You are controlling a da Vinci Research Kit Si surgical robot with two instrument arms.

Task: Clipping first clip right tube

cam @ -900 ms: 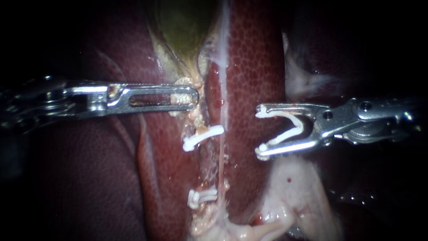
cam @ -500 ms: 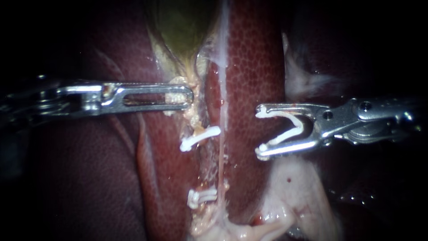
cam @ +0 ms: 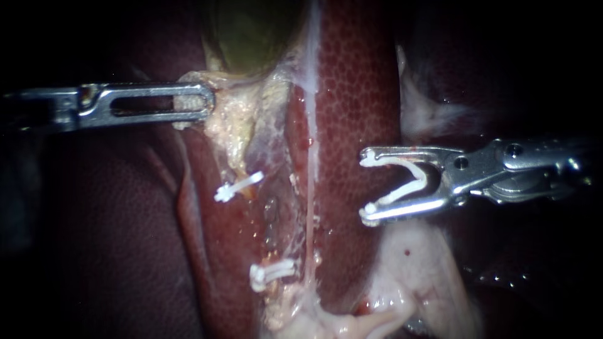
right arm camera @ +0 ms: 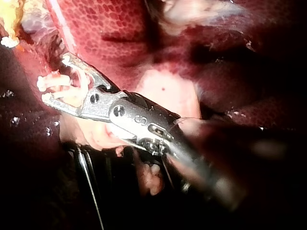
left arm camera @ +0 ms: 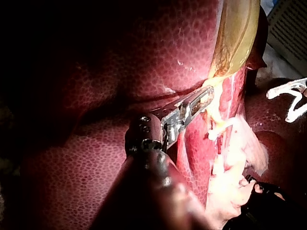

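Right instrument (cam: pixel 367 185) grips an open clip (cam: pixel 396 196); right tube (cam: pixel 309 213) ahead — not touching.

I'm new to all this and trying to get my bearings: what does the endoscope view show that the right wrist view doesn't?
Endoscope only: the left instrument, jaws shut on pale tissue below the gallbladder. Right wrist only: a long shaft and something dark under it. Both: the right instrument, jaws open, holding an open clip, and the liver.
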